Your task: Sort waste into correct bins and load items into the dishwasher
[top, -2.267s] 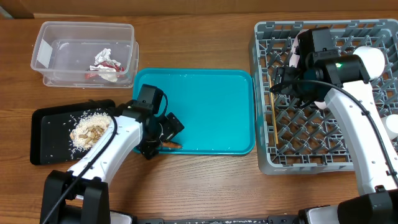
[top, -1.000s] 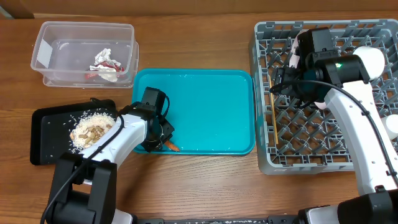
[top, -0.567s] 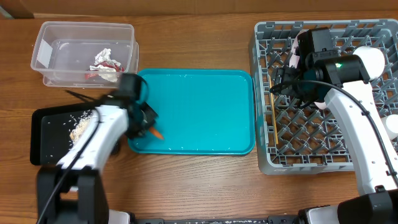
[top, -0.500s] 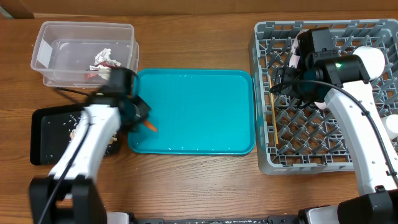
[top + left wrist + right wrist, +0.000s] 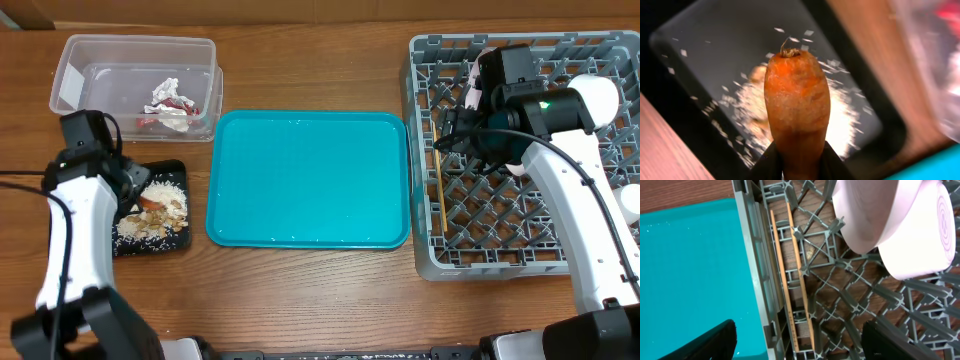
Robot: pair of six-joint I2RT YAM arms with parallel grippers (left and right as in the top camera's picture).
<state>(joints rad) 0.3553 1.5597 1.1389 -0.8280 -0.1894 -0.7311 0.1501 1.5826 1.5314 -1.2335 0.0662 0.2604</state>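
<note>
My left gripper (image 5: 799,159) is shut on the orange carrot piece (image 5: 796,95), which it holds above the black tray (image 5: 705,60). The beige-white food scraps (image 5: 842,122) lie in that tray just beyond the carrot. Overhead, the left gripper (image 5: 132,190) hangs over the tray's (image 5: 150,245) left half and hides it. My right gripper (image 5: 800,350) stands open over the grey dish rack (image 5: 752,255), with nothing between its fingers. Below it the two wooden chopsticks (image 5: 794,280) lie along the rack's left wall. The pale-pink bowl (image 5: 890,225) rests on the pegs.
The teal serving tray (image 5: 310,180) lies between the black tray and the rack (image 5: 520,265). The clear tub (image 5: 75,60) at the back left holds the red wrapper (image 5: 150,120) and white tissue (image 5: 165,92). A white bowl (image 5: 630,200) sits at the rack's right edge.
My left arm has swung left from the teal tray's front-left corner, carrying the carrot piece over the black tray. The right arm has not moved.
</note>
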